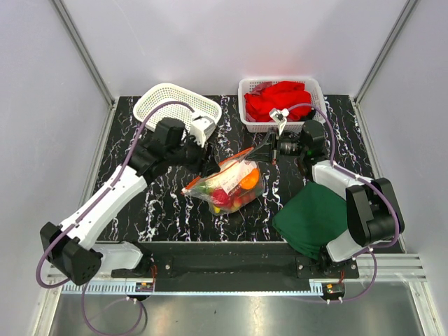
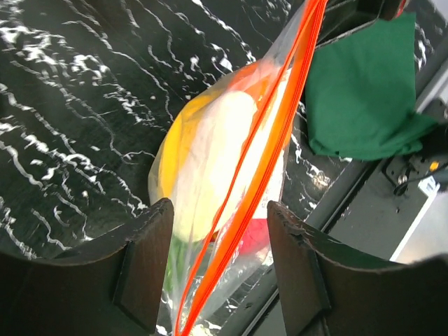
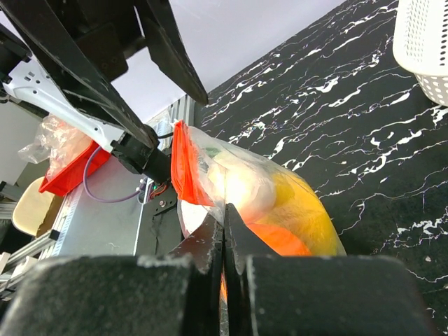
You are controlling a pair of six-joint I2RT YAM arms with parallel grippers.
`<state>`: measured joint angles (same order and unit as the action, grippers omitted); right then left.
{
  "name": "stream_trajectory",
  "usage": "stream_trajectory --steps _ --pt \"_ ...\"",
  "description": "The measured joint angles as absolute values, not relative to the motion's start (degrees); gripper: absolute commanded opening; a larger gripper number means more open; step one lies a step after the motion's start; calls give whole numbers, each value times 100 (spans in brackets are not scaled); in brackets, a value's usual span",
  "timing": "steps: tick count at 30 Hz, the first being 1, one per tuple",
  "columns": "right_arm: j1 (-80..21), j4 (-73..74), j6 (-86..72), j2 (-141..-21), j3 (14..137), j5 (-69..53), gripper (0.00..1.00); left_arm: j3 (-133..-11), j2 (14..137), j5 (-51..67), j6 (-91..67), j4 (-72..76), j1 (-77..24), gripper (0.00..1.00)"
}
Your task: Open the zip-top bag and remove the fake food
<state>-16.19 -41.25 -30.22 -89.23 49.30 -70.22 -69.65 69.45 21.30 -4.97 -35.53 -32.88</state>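
The right gripper (image 1: 262, 150) jaws pinched the zip-top bag (image 1: 227, 185), left gripper (image 2: 220, 210) jaws gaped astride it; slick plastic could slip.

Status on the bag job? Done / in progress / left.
Done: the right gripper is shut on the zip end of the zip-top bag.
In hand: the left gripper is open, with its fingers straddling the orange zip strip and not pinching it.
Left: the strip looks parted, so pulling it wider open comes next. All the fake food is inside the bag, and none is out.
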Motion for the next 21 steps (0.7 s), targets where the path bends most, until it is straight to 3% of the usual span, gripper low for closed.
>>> stream_trajectory --steps 9,13,14,16,20,21 --pt "-1619 -4134 -3035 -8995 4930 -7067 0 -7024 7306 2355 -336 -3446 -3288 39" --pt "-1623 -4134 -3046 -8997 4930 -7074 0 -7039 7524 2329 -438 -3404 -3288 23" --pt "-1625 -4132 -3048 -8997 4930 -7072 0 -7039 7579 2327 -464 -3393 -3288 11" --pt "-1643 -4112 -3046 -8997 4930 -7065 2 -7041 7697 2309 -523 -3363 -3288 1" --pt "-1697 -3356 -2961 -8995 5164 -6831 41 -7041 7822 2259 -701 -3336 -3288 0" --pt "-1717 -2921 -2904 -8984 5334 -6637 67 -7041 7819 2235 -781 -3328 -3288 0"
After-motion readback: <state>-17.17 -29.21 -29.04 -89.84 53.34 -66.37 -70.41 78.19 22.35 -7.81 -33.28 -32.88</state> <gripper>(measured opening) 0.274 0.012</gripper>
